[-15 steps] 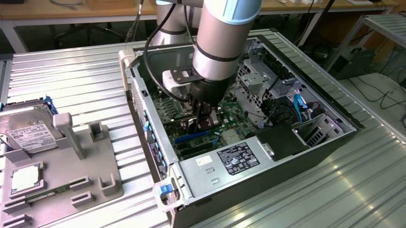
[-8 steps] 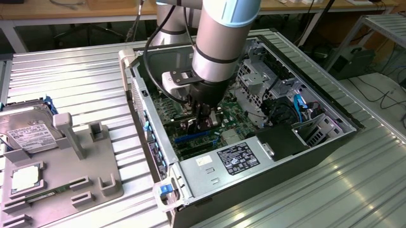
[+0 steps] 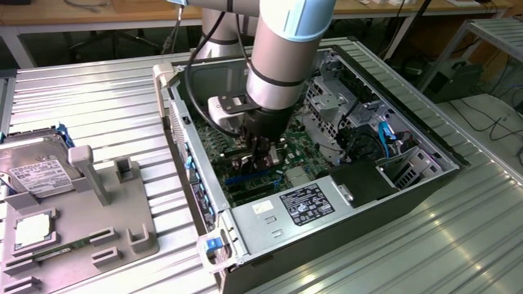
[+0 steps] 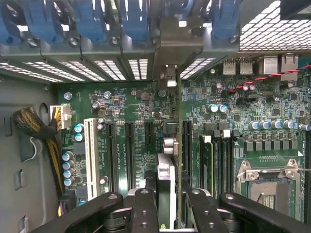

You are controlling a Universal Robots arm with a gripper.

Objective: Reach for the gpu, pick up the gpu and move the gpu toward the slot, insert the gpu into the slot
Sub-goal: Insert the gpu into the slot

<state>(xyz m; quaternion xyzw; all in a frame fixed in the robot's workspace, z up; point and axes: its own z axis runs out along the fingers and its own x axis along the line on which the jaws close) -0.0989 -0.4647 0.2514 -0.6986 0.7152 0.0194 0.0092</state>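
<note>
Tool (image 4: 166,204) clamped on upright gpu (image 4: 178,145) above motherboard (image 4: 243,121).

The gripper (image 4: 167,206) is deep inside the open computer case (image 3: 425,153), with the gpu (image 4: 167,145) edge-on between its fingers. Black expansion slots (image 4: 130,145) stand free beside the card. The drive cage (image 3: 331,98) is off to one side of the arm. The tray (image 3: 90,226) outside lies well apart.

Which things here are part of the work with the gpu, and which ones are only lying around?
Part of the job:
gpu, held edge-on by the gripper
slot on the motherboard
computer case

Just lying about:
hard drive
grey holder tray
</note>
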